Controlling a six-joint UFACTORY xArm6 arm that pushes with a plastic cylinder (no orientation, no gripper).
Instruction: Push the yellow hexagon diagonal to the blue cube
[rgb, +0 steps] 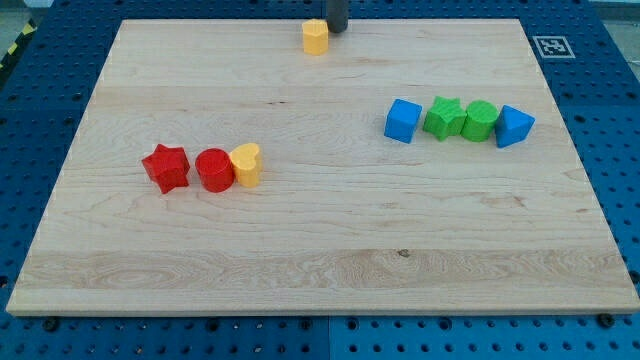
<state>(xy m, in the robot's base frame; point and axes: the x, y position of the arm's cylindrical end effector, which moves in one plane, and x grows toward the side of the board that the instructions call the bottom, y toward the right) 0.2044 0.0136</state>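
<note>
The yellow hexagon (315, 37) sits near the board's top edge, a little left of centre. My tip (337, 29) is a dark rod end just to the right of it and slightly above, close to or touching it. The blue cube (403, 120) lies at the right of the board, below and to the right of the hexagon, at the left end of a row of blocks.
Right of the blue cube stand a green star (443, 117), a green cylinder-like block (479, 120) and a blue wedge-like block (514, 126). At the left are a red star (166, 167), a red cylinder (213, 170) and a yellow heart (246, 164). The wooden board (320, 250) rests on a blue pegboard.
</note>
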